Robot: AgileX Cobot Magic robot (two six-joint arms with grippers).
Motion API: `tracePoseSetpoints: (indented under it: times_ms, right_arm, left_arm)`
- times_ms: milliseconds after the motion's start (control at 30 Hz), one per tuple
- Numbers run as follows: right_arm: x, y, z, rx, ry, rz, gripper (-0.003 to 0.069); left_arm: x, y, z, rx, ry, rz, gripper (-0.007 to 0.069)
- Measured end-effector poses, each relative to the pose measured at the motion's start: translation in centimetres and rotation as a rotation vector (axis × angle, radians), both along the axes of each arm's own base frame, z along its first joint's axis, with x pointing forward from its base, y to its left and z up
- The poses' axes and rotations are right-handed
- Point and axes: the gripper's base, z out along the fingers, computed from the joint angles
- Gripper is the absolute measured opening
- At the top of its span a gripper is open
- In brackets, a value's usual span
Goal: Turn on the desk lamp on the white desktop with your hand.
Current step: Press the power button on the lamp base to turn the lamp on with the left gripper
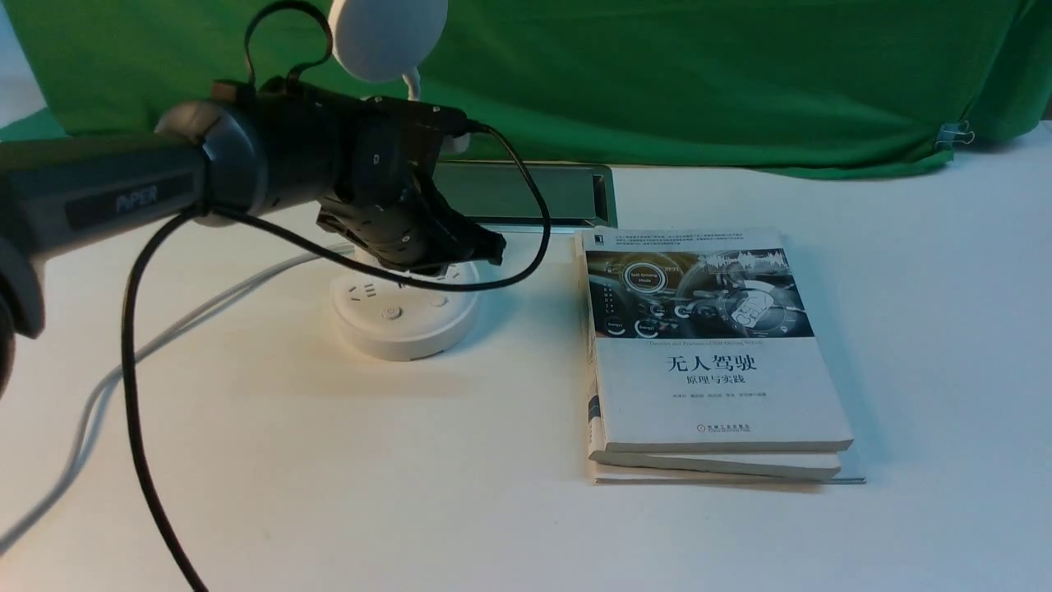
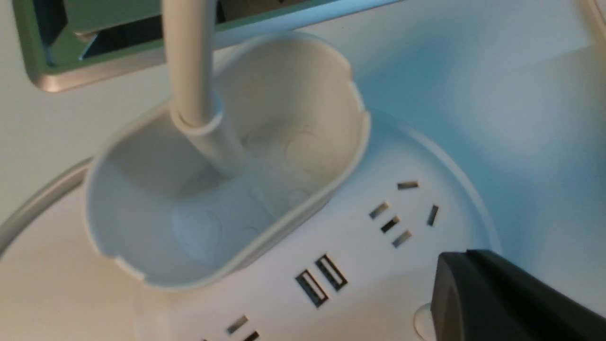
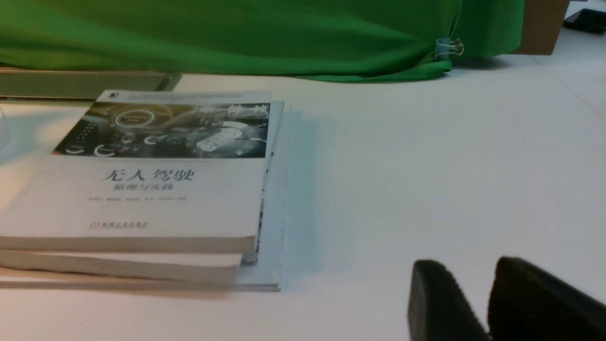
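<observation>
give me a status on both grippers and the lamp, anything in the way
Left gripper shut, poised over lamp base. Right gripper slightly open, nothing between fingertips. Black cable loops across front view of base.

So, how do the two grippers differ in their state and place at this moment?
The left gripper is shut, while the right gripper has a gap between its fingers. The left gripper is over the desk lamp's base; the right gripper is away from it, near the books. Both have dark fingers.
</observation>
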Motion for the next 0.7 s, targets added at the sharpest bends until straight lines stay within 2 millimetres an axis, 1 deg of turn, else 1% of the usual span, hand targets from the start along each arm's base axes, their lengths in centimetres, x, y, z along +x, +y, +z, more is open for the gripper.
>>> tracePoseSetpoints:
  times_ms: [100,200,500,700]
  right_arm:
    - [0.0,0.0,0.0,0.000,0.000,0.000,0.0238]
    - [0.0,0.0,0.0,0.000,0.000,0.000,0.0238]
    - [0.0,0.0,0.0,0.000,0.000,0.000,0.0238]
    - [0.0,0.0,0.0,0.000,0.000,0.000,0.0238]
  left_arm:
    - [0.1,0.0,-0.8,0.009,0.015,-0.001,0.0000]
    - [0.2,-0.1,-2.0,0.025,0.050,-0.001,0.0000]
    - [0.4,-0.3,-2.6,0.003,0.067,0.011,0.0000]
    - [0.5,-0.3,-2.3,0.013,0.051,0.003,0.0000]
